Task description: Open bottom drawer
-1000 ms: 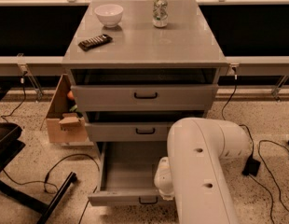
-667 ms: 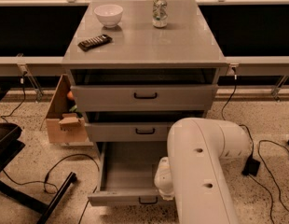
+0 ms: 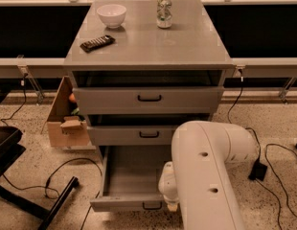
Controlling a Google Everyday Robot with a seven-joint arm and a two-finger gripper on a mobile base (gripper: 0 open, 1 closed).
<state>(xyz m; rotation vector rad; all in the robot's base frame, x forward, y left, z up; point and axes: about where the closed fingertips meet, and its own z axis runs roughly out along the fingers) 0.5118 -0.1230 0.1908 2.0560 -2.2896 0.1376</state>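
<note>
The gripper [image 3: 170, 204] is seen low, toward 6 o'clock, largely hidden by the arm [image 3: 206, 176]; its state cannot be told. The bottom drawer [image 3: 120, 203] is found pulled out, its handle [image 3: 152, 206] just beside the gripper at 9 o'clock.

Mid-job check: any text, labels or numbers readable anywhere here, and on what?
No text can be read.
Can on the cabinet top: print too blurred to read.
Black remote: markings too small.
Cardboard box: nothing legible.
Gripper at the open bottom drawer front: no marking visible.
</note>
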